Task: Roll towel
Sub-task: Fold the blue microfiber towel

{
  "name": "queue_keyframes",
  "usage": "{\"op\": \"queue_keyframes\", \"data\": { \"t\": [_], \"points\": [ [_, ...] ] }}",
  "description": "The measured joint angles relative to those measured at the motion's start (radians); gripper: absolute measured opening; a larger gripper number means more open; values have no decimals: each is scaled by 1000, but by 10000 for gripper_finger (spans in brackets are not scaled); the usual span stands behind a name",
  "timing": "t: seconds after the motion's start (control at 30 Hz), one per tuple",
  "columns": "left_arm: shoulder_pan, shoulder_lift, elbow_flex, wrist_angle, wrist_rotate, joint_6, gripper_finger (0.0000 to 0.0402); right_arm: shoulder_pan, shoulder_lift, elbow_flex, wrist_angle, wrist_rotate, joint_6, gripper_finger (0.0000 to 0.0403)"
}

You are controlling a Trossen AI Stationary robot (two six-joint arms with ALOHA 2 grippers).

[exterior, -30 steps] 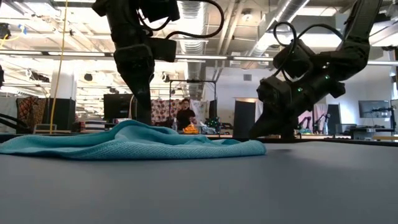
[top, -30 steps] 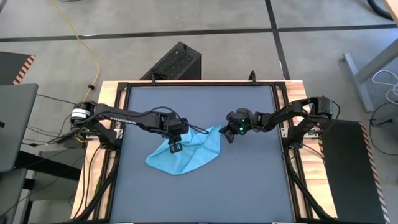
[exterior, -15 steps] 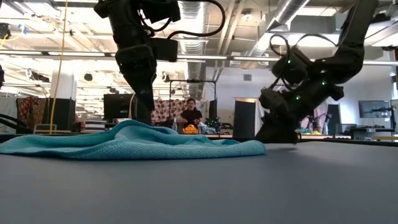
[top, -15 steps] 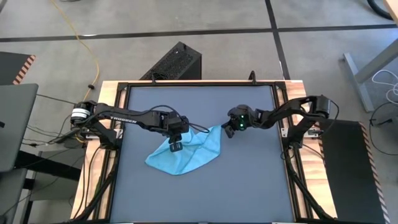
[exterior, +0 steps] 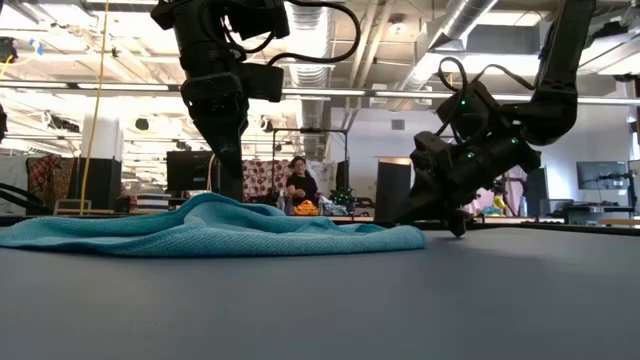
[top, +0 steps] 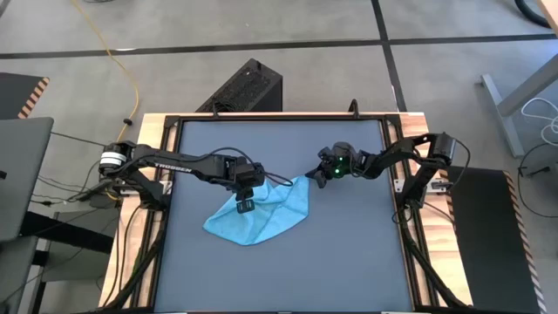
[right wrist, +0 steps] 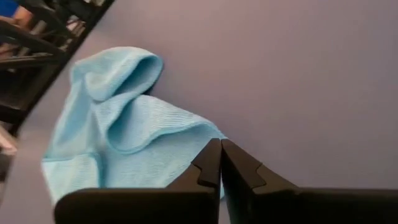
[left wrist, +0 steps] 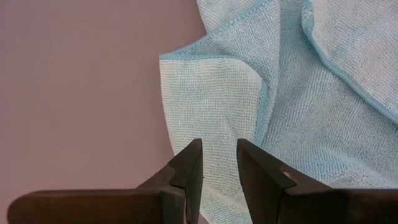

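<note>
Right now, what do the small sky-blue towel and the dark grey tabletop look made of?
Small sky-blue towel: looks like soft microfibre or terry cloth; fine looped ribbed texture, stitched hem, limp folds. Exact fibre unclear.
Dark grey tabletop: looks like a smooth matte sheet, perhaps laminate or a rubbery mat; even colour, no grain, little glare. Which one cannot be told.

Overhead, table-level, 2 wrist cams.

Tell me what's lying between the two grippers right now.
The towel, crumpled on the table. In the high view the left gripper is over its left part and the right gripper at its upper right corner.
</note>
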Motion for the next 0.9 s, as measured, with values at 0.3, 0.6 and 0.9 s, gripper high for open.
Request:
{"op": "queue_keyframes", "data": {
  "t": [0.3,0.6,0.9],
  "points": [
    [4,0,0,1,0,-4,88,-5,0,0,-9,-59,50,64],
    [4,0,0,1,0,-5,88,8,4,1,-94,-65,40,64],
    [4,0,0,-1,0,-6,88,-4,7,0,-110,-16,27,64]
  ]
}}
